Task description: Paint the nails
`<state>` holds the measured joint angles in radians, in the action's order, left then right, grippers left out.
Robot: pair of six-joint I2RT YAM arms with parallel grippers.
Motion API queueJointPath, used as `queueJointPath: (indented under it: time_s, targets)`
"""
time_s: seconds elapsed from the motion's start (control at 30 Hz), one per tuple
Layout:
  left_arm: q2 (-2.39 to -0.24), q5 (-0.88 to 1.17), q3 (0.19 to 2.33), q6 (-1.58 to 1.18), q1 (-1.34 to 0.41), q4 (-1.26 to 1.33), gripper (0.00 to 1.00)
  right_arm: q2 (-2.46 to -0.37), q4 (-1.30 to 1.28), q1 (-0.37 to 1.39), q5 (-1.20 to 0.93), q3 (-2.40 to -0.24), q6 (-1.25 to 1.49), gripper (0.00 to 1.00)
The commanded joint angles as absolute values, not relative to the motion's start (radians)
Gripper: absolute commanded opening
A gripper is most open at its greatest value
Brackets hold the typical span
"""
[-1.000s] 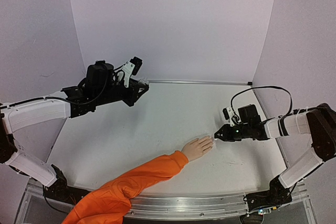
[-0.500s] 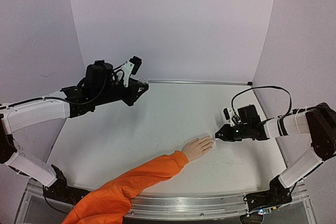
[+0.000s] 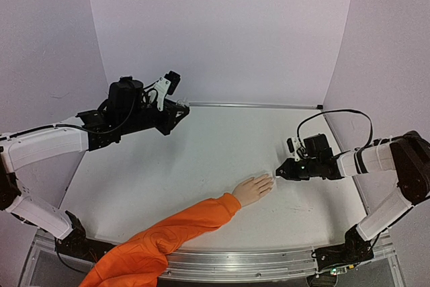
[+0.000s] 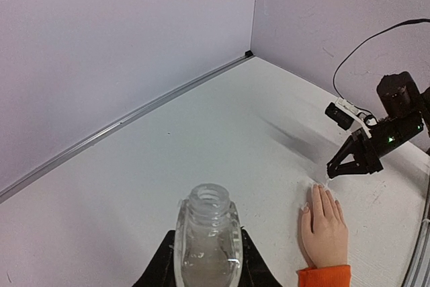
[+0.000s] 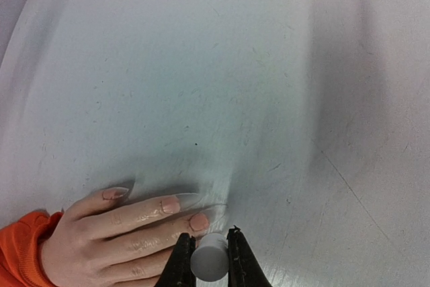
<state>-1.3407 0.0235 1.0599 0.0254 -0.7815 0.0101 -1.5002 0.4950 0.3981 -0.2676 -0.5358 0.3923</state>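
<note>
the left pincer (image 4: 207, 268) hangs above the far left of the white worktop (image 3: 201, 156), closed narrowly on the lower body of a small clear glass bottle (image 4: 205, 230). the bottle stands upright with its threaded neck bare and its mouth open. the glass is see-through, but whether any liquid sits inside cannot be told. well apart from it, on the right side of the worktop, the mannequin hand (image 3: 252, 189) lies flat, palm down, with its fingers pointing at the right arm and its orange sleeve (image 3: 168, 233) trailing back to the near edge. the right pincer (image 3: 278, 171) is low, just beside the fingertips, gripping a small round white cap (image 5: 209, 265) tight between its two black fingers. in the right wrist view the cap sits directly in front of one fingertip. the nails (image 5: 198, 222) are at the ends of those outstretched fingers, peach-pink and close to skin colour, with three of them plain to see. the one nearest the cap is almost touching it. whether a brush meets that nail is hidden by the cap.
</note>
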Motion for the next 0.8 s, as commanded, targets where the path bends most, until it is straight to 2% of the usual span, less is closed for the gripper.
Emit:
queueJointPath:
  time_s: [0.0, 0.3, 0.77]
  targets:
    - [-1.294, 0.017, 1.070, 0.035, -0.776, 0.068, 0.00, -1.493, 0.496, 0.403, -0.239, -0.571, 0.408, 0.00]
    - [-1.293, 0.021, 1.068, 0.028, -0.776, 0.071, 0.00, -1.404, 0.461, 0.403, -0.260, -0.546, 0.381, 0.00]
    - [-1.290, 0.028, 1.069, 0.025, -0.776, 0.070, 0.00, -1.467, 0.465, 0.419, -0.334, -0.554, 0.354, 0.00]
